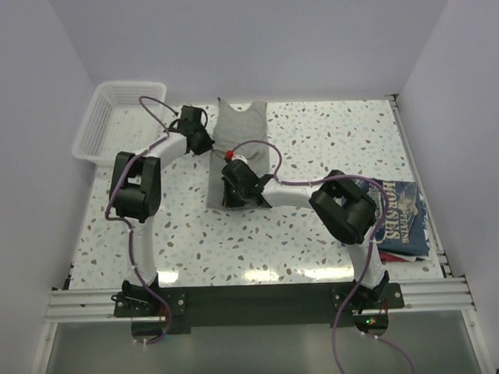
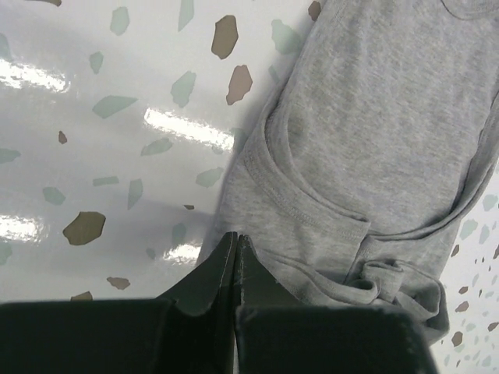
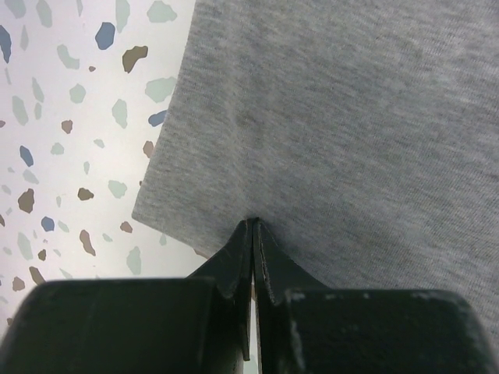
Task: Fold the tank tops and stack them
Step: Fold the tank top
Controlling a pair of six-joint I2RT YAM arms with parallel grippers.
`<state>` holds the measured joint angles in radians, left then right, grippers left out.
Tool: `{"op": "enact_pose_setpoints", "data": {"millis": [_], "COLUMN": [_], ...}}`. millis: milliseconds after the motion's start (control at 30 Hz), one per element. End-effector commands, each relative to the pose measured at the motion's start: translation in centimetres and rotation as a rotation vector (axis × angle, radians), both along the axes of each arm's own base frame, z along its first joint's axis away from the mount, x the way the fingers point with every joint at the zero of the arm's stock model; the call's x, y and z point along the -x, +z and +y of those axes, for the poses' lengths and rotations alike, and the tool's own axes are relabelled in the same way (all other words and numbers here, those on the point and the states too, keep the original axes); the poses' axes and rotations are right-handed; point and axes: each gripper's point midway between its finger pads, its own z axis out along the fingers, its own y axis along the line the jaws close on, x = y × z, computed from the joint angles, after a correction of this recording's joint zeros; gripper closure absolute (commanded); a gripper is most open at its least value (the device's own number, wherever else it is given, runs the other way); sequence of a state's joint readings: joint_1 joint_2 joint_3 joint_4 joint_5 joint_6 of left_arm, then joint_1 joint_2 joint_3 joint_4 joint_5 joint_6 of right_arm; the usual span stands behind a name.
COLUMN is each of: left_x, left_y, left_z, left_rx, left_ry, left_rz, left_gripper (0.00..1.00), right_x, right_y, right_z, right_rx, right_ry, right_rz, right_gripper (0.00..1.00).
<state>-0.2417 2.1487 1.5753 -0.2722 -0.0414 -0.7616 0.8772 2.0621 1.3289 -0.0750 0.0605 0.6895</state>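
Right now I see the grey tank top [image 1: 244, 126] lying on the far middle of the glossy, speckled white tabletop [image 1: 317, 234]. My left pincer [image 2: 235, 240] is closed tight on its left edge, and my right pincer [image 3: 253, 226] is pinched together on its near hem. The navy tank top [image 1: 402, 218] with white lettering sits at the near right, the white mesh basket [image 1: 116, 118] in the far left corner, and plain pale walls [image 1: 252, 39] enclose three sides.

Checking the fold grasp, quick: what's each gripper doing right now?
Left gripper: closed, pinching the side edge of the grey tank top.
Right gripper: closed, pinching the same top near its corner.
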Motion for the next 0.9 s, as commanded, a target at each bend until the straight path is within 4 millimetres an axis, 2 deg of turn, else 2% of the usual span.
{"op": "enact_pose_setpoints", "data": {"millis": [0, 167, 333, 467, 667, 733, 767, 800, 867], "left_x": [-2.2, -2.6, -3.4, -3.9, -5.1, -5.1, -5.1, -4.8, -4.4], "left_y": [1.0, 0.1, 0.2, 0.2, 2.6, 3.7, 5.2, 5.7, 7.0], "left_z": [0.8, 1.6, 1.6, 1.4, 1.3, 1.4, 1.5, 1.8, 2.5], "left_rx": [-0.025, -0.034, -0.038, -0.037, -0.024, -0.021, -0.023, -0.030, -0.054], "left_ry": [0.005, 0.017, 0.007, -0.009, -0.027, -0.027, -0.024, -0.018, 0.007], "left_rz": [-0.052, -0.038, -0.047, -0.064, -0.139, -0.162, -0.187, -0.185, -0.198], "left_gripper": [1.00, 1.00, 1.00, 0.87, 0.73, 0.69, 0.68, 0.67, 0.63], "right_x": [3.7, 3.9, 4.1, 4.1, 3.8, 2.9, 2.4, 1.4, -0.1], "right_y": [-4.2, -4.2, -4.4, -4.2, -3.3, -1.8, -1.2, 0.4, 1.9], "right_z": [-3.1, -3.3, -3.5, -3.6, -3.5, -3.1, -3.0, -2.3, -2.6], "right_rx": [0.149, 0.150, 0.152, 0.148, 0.137, 0.123, 0.120, 0.094, 0.087], "right_ry": [0.021, 0.021, 0.021, 0.020, 0.009, -0.002, -0.006, -0.009, -0.025], "right_rz": [0.124, 0.125, 0.129, 0.127, 0.115, 0.083, 0.068, 0.041, 0.022], "right_gripper": [1.00, 1.00, 1.00, 1.00, 0.99, 0.96, 0.91, 0.89, 0.82]}}
